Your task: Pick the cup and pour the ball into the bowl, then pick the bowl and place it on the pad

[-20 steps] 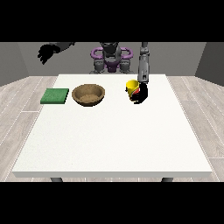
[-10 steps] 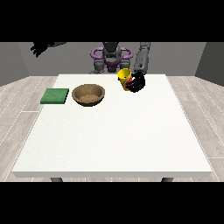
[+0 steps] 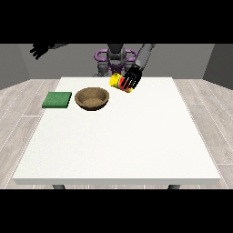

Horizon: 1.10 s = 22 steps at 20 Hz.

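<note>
Black fingers [image 3: 130, 82] curl round a small yellow cup with a red band [image 3: 119, 82], so the hand at the view's right [image 3: 133, 80] grips it and holds it above the table, tilted well over towards the view's left. The ball cannot be made out. The grey forearm above that hand slants up towards the view's right.

Just left of the cup and lower in the view, a round brown wooden bowl [image 3: 92, 98] sits upright on the large white table [image 3: 123, 136], apart from the cup. Left of the bowl, near but not touching it, a flat green square pad [image 3: 57, 99] lies by the table's left edge.

The hand at the view's left [image 3: 40, 49] hangs high beyond the table's far left corner, well apart from everything, its fingers spread and holding nothing.
</note>
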### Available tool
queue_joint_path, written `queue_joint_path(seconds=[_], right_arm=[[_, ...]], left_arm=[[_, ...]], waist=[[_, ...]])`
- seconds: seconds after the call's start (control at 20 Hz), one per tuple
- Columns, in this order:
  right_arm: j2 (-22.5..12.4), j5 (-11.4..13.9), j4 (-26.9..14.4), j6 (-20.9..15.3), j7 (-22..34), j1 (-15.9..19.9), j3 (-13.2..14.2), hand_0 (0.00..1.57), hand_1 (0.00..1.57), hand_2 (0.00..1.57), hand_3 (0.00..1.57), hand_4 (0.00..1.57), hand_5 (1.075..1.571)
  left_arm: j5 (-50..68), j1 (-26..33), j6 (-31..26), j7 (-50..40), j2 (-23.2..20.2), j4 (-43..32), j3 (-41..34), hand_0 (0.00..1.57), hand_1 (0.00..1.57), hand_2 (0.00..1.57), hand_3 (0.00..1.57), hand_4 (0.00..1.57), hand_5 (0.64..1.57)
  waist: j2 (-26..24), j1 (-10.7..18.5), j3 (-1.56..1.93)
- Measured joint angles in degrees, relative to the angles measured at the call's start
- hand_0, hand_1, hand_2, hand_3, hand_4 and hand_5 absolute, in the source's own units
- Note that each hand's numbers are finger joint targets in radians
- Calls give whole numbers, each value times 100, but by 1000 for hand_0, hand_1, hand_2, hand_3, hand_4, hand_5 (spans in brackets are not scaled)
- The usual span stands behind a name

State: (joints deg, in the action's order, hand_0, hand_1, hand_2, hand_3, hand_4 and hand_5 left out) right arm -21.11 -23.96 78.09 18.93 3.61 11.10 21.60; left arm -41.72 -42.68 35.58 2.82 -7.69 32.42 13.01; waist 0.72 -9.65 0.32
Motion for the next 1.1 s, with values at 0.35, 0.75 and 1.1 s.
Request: queue_joint_path(seconds=[0.35,0.75,1.1], right_arm=[[-140,40,-686,274,-243,-79,126,0,0,0,172,699,1560],[-148,103,-957,248,-258,278,52,0,0,0,265,691,1554],[46,328,-1307,182,-487,537,-148,0,0,0,329,686,1549]], left_arm=[[-1306,-655,-354,-1739,600,-321,895,1311,1311,1571,1571,1470,1529],[-2647,-1466,-1116,-3195,712,-659,1869,1396,1396,1571,1571,1038,1571],[-3159,-1582,-2476,-3975,757,-84,2815,333,333,1276,1571,1091,1569]], waist=[[-278,180,-17],[-283,114,-22],[-305,-71,-25]])
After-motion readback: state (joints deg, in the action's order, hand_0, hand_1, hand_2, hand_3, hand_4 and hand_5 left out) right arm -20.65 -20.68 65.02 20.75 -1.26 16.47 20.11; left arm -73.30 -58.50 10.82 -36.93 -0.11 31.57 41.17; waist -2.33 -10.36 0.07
